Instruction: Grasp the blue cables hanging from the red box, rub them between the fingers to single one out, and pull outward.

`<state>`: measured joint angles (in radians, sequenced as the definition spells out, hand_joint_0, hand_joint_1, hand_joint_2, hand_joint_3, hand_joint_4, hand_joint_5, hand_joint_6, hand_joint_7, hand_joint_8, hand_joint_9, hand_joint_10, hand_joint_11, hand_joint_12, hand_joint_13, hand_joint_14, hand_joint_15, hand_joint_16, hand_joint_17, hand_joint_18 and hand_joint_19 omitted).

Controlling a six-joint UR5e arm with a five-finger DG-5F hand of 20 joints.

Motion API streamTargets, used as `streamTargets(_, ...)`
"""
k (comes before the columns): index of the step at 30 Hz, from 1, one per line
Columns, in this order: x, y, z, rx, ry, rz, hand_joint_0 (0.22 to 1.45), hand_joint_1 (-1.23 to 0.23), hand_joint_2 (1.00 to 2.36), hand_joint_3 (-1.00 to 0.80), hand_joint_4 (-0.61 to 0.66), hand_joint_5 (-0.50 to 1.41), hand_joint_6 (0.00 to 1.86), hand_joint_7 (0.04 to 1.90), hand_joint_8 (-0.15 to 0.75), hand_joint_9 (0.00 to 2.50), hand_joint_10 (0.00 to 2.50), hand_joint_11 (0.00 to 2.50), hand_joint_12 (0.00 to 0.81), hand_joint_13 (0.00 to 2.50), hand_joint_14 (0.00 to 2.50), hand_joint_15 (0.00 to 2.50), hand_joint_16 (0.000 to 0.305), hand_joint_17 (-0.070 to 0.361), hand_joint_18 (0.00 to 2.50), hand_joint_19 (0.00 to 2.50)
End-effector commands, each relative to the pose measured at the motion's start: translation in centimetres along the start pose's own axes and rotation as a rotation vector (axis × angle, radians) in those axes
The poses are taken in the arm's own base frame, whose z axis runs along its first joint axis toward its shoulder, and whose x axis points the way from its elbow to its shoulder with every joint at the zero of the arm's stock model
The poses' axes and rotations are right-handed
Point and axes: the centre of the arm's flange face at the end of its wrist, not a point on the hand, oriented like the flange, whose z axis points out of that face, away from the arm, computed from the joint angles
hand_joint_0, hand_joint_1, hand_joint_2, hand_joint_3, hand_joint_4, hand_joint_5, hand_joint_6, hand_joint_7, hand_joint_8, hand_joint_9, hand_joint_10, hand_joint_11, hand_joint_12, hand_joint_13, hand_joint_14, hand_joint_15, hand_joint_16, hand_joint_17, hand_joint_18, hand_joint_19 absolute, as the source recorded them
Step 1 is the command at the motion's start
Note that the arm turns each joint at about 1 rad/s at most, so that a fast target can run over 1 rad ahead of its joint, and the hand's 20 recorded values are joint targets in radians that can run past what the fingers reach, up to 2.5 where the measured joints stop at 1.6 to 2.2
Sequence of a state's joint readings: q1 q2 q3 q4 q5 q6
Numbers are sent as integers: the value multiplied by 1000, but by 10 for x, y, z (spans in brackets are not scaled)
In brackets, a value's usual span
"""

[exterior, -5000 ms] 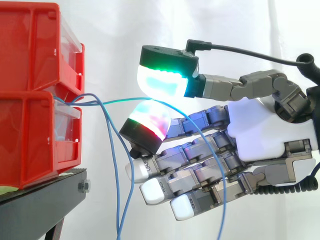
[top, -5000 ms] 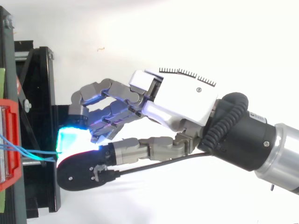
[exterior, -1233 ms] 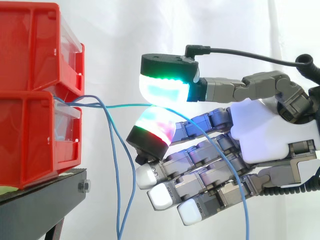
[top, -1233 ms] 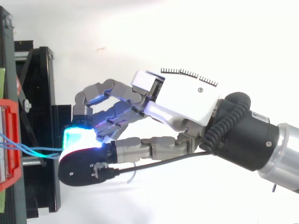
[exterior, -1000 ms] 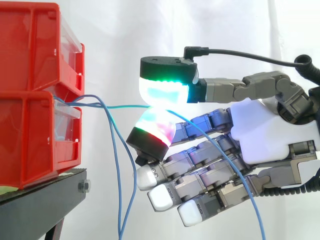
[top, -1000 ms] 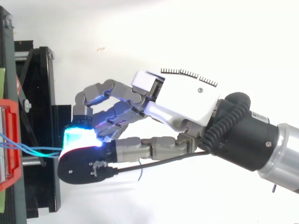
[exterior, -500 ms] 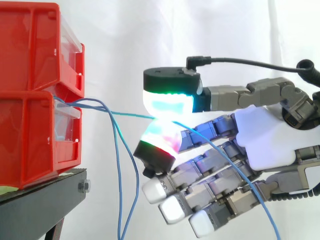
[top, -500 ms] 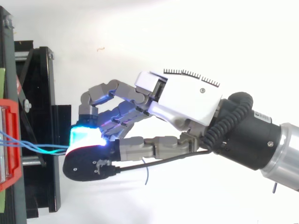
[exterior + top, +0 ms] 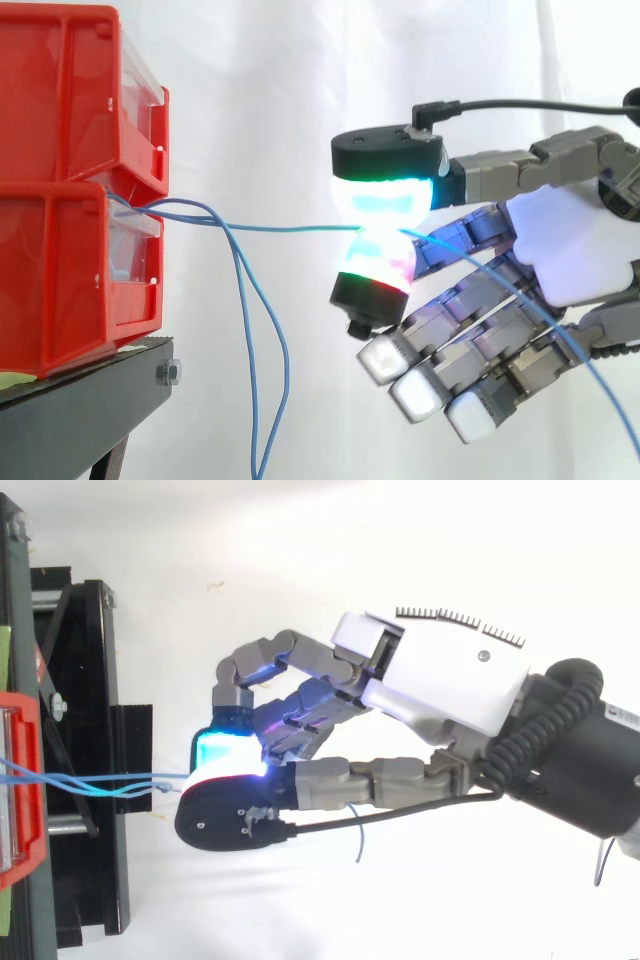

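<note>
Two stacked red boxes (image 9: 70, 190) sit on a black stand at the left. Thin blue cables (image 9: 240, 300) come out of the gap between them. One blue cable (image 9: 280, 228) runs taut and level from the box to my hand (image 9: 560, 250). My hand pinches it between the thumb pad (image 9: 385, 205) above and a finger pad (image 9: 375, 265) below; both glow green and cyan. The cable's free end trails down past the palm. Two other cables hang loose in a loop near the box. In the top view my hand (image 9: 440, 695) is to the right of the stand, with the cables (image 9: 100, 783) stretched toward it.
The black stand (image 9: 80, 400) carries the boxes; its frame (image 9: 80, 750) lies along the left edge in the top view. A white curtain (image 9: 300, 80) is behind the work. Open room lies between the boxes and my hand.
My hand has moved right, away from the boxes, keeping its pinch. The held cable has drawn out straight and taut. The two loose cables have stayed hanging near the box.
</note>
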<state>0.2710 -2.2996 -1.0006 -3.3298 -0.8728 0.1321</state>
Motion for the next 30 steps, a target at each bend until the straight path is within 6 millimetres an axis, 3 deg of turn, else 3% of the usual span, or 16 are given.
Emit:
streamTargets(1, -2, 2, -4, 14, -1, -15, 575, -725, 1019, -3, 37, -113, 902, 1179, 327, 1203, 16, 917, 435, 961, 22, 716, 57, 129, 768, 634)
streamTargets(10, -3, 1, -4, 18, -5, -22, 576, -718, 1021, -10, 38, -117, 902, 1181, 330, 1316, 11, 1180, 425, 1148, 23, 946, 56, 127, 772, 637)
streamTargets(18, -3, -2, -3, 16, -3, -25, 577, -715, 1021, -15, 40, -119, 903, 1176, 331, 1301, 14, 1166, 400, 1228, 21, 1093, 56, 127, 780, 646)
streamTargets(30, -2, -25, 1, 7, -2, -9, 578, -713, 1023, -16, 45, -121, 902, 1176, 324, 1328, 11, 1203, 364, 1374, 14, 1286, 55, 125, 803, 646)
